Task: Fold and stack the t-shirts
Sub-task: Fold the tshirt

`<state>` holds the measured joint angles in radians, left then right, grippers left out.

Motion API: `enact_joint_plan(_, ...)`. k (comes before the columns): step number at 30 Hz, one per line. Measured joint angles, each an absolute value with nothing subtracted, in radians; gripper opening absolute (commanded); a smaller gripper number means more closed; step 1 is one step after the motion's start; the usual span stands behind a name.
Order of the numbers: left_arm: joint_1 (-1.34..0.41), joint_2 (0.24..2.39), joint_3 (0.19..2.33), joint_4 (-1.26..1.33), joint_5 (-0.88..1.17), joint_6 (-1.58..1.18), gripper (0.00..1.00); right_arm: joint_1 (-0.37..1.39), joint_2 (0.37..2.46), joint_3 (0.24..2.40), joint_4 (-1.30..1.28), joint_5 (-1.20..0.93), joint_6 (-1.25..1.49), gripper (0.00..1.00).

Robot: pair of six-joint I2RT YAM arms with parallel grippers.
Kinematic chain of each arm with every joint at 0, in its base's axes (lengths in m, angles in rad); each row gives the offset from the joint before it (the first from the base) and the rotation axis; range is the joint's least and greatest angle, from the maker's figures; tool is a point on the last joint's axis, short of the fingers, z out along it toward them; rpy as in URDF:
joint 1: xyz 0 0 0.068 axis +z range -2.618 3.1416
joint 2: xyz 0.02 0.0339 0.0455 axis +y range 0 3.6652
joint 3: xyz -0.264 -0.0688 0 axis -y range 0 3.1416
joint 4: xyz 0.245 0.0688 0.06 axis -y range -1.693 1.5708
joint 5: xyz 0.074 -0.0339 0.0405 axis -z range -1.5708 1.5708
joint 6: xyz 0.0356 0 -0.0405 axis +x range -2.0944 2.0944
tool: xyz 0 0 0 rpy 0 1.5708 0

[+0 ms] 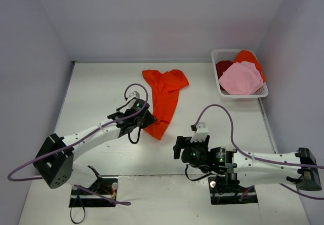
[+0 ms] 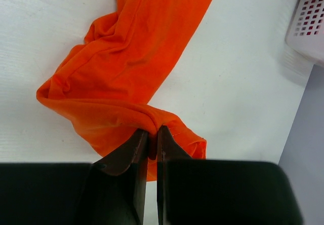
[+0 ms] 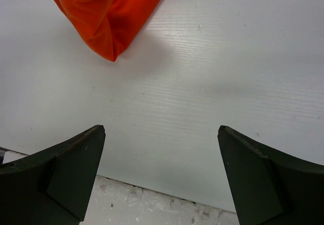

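A large bright orange-red t-shirt (image 1: 164, 96) lies bunched in a long strip on the white table. My left gripper (image 1: 145, 119) is shut on a fold at its near end; in the left wrist view the fingers pinch the orange-red t-shirt (image 2: 126, 68) at the left gripper (image 2: 152, 132). My right gripper (image 1: 183, 148) is open and empty above bare table near the front edge; its wrist view shows the right gripper (image 3: 162, 129) wide apart, with the shirt's near end (image 3: 104, 12) at top left. Pink (image 1: 240, 78), dark red (image 1: 223, 68) and orange (image 1: 249, 59) t-shirts lie in the basket.
A white lattice basket (image 1: 221, 90) stands at the back right, its corner also in the left wrist view (image 2: 309, 22). The table's front edge (image 3: 152, 194) runs just under my right gripper. Walls enclose the table on three sides.
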<state>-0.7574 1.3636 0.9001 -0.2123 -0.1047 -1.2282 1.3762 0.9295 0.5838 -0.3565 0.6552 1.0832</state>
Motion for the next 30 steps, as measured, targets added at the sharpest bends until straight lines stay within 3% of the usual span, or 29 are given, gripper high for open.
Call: enact_joint_plan(30, -0.649, 1.705, 1.18, -0.142, -0.023, -1.172, 0.0, 1.376, 0.927, 0.586, -0.367, 0.66, 1.077, 0.91)
